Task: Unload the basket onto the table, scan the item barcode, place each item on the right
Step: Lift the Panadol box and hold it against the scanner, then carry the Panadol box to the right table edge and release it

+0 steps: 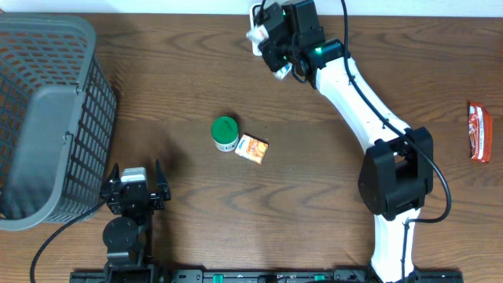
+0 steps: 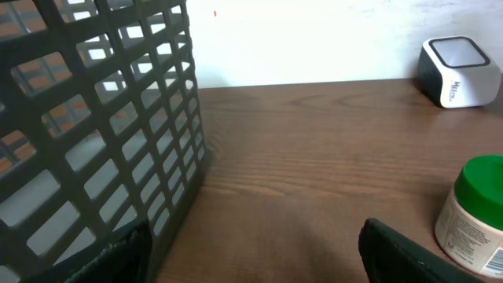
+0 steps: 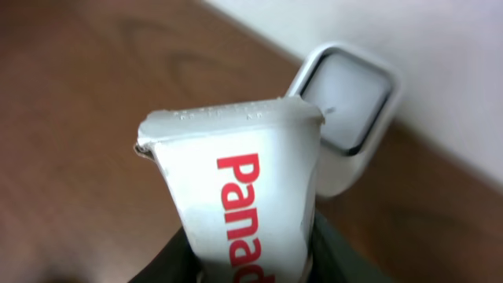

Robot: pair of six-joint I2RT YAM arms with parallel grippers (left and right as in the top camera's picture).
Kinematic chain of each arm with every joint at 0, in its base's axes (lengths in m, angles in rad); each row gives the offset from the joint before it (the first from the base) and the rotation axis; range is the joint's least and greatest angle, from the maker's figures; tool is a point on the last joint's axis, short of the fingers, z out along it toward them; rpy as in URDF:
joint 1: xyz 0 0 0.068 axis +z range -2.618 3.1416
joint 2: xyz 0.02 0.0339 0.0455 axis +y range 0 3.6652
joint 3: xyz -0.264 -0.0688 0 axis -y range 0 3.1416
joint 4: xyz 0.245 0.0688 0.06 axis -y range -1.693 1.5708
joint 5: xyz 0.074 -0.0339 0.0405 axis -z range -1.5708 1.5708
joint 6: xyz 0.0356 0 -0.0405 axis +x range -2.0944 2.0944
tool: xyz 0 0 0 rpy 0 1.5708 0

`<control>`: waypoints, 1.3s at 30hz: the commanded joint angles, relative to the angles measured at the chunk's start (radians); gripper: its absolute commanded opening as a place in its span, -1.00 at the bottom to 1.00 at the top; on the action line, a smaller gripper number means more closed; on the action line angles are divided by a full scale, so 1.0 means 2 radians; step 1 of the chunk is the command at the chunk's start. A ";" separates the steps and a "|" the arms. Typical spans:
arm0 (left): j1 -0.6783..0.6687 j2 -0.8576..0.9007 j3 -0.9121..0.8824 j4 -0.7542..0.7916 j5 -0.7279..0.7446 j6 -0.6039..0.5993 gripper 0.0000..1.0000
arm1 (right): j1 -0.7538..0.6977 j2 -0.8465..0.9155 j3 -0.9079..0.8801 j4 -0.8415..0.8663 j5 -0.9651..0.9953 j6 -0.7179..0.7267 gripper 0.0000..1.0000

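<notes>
The right gripper is clamped on a single white soft pack with red lettering and a flat crimped end; its two dark fingers press the pack's sides low down, near its base. The pack's long axis runs straight out from between the fingers, the lettering running along its length, and the crimped end is its far tip, pointing away from the wrist. Just beyond that tip, a little to one side, sits one white rounded-square scanner with a dark window on the brown wooden table, close to the pale wall; the window faces the pack. Whether the tip touches it I cannot tell. Well apart from these fingers, the left gripper rests low with its jaws spread wide and nothing between them. Close beside one of its fingers stands one grey plastic lattice basket. Ahead of the other stands one white jar with a green lid, with one small orange carton touching it. One red wrapped bar lies farthest off, near the table's edge.
</notes>
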 commanded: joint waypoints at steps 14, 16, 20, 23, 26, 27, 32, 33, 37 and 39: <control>-0.002 -0.002 -0.011 -0.016 -0.004 -0.005 0.69 | 0.017 0.219 0.112 0.350 0.216 -0.238 -0.34; -0.002 -0.002 -0.011 -0.016 -0.005 -0.005 0.69 | 0.021 0.246 0.155 0.350 0.224 -0.247 -0.35; -0.002 -0.002 -0.011 -0.016 -0.004 -0.005 0.69 | 0.034 0.274 0.204 0.352 0.217 -0.276 -0.36; -0.002 -0.002 -0.011 -0.016 -0.005 -0.005 0.69 | 0.035 0.274 0.205 0.353 0.205 -0.277 -0.34; -0.002 -0.002 -0.011 -0.016 -0.004 -0.005 0.69 | 0.036 0.272 0.205 0.329 0.207 -0.281 -0.38; -0.002 -0.002 -0.011 -0.016 -0.005 -0.005 0.69 | 0.038 0.269 0.205 0.313 0.207 -0.281 -0.41; -0.002 -0.002 -0.011 -0.016 -0.004 -0.005 0.69 | 0.038 0.221 0.205 0.193 0.211 -0.235 -0.48; -0.002 -0.002 -0.011 -0.016 -0.004 -0.005 0.69 | 0.037 0.207 0.205 0.172 0.218 -0.233 -0.49; -0.002 -0.002 -0.011 -0.016 -0.004 -0.005 0.69 | 0.027 0.133 0.205 0.033 0.267 -0.202 -0.51; -0.002 -0.002 -0.011 -0.016 -0.004 -0.005 0.69 | 0.020 0.107 0.205 -0.047 0.276 -0.191 -0.50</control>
